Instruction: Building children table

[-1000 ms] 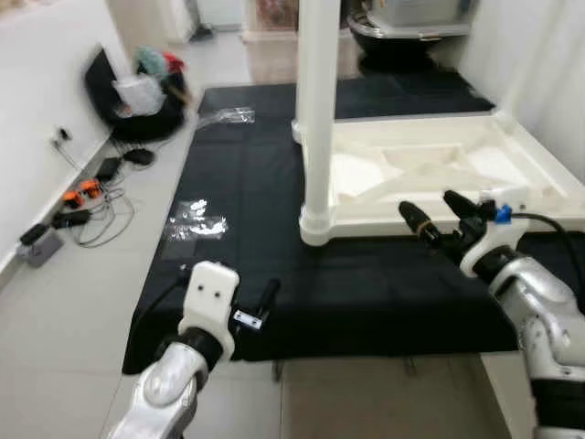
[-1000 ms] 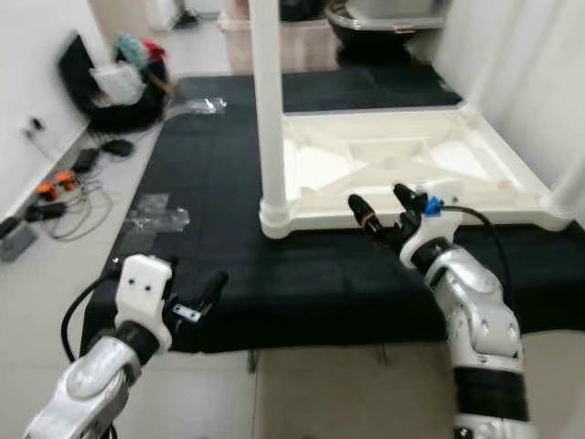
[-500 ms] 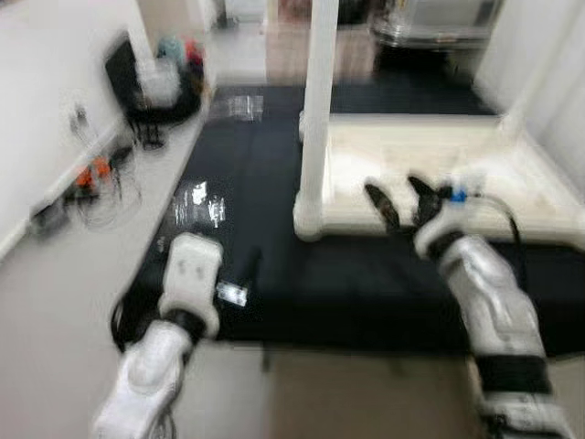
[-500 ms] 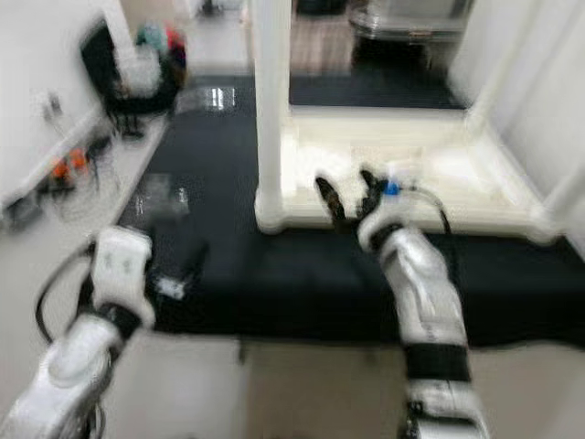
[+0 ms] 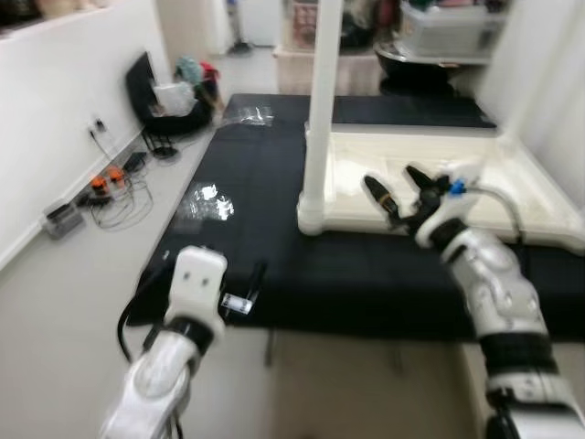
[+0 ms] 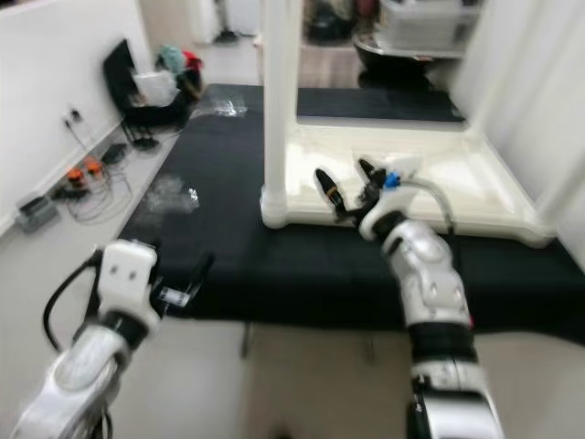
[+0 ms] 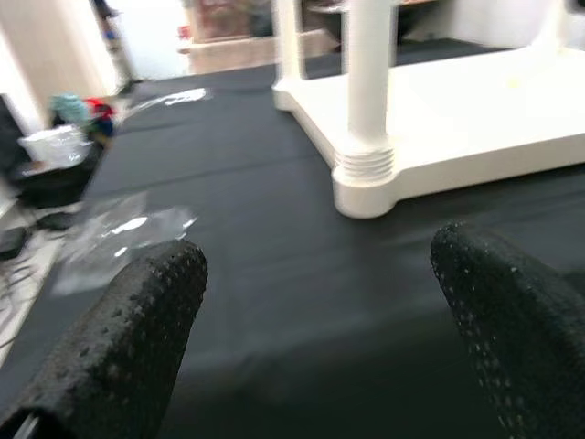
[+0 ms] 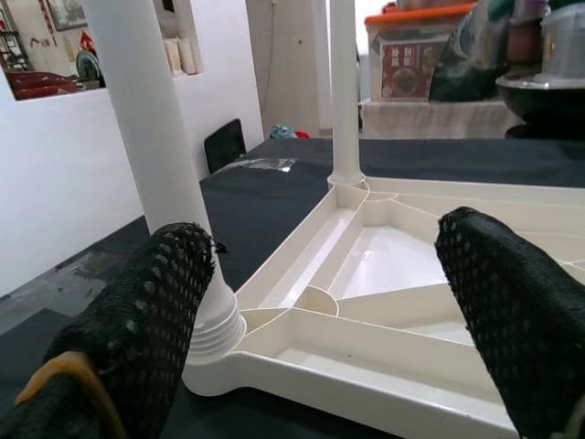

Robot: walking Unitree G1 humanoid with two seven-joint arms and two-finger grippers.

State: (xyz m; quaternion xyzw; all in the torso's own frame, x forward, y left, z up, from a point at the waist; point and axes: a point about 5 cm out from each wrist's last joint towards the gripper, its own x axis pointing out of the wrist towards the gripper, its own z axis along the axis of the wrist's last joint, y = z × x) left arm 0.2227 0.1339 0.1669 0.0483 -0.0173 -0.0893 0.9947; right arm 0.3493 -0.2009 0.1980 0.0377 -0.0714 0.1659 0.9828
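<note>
A white children's table point(image 5: 475, 169) lies upside down on a black mat point(image 5: 256, 174), its ribbed underside facing up. A white leg point(image 5: 320, 101) stands upright at its near left corner, and another leg point(image 8: 343, 91) rises at a far corner. My right gripper point(image 5: 399, 189) is open just above the table's front edge, a little right of the near leg point(image 8: 151, 137), holding nothing. My left gripper point(image 5: 249, 285) is open and empty, low over the mat's front left edge, pointing towards the leg's threaded base point(image 7: 366, 178).
Crumpled clear plastic wrap point(image 5: 207, 201) lies on the mat's left side. Cables and a power strip point(image 5: 96, 187) run along the left wall, and a dark bag with clothes point(image 5: 174, 91) sits behind them. Storage boxes point(image 5: 443, 23) stand at the back. Bare floor point(image 5: 366, 384) lies before the mat.
The whole view has shifted with the camera. My right gripper now sits somewhat closer to the near leg along the table's front edge. The left gripper has moved too.
</note>
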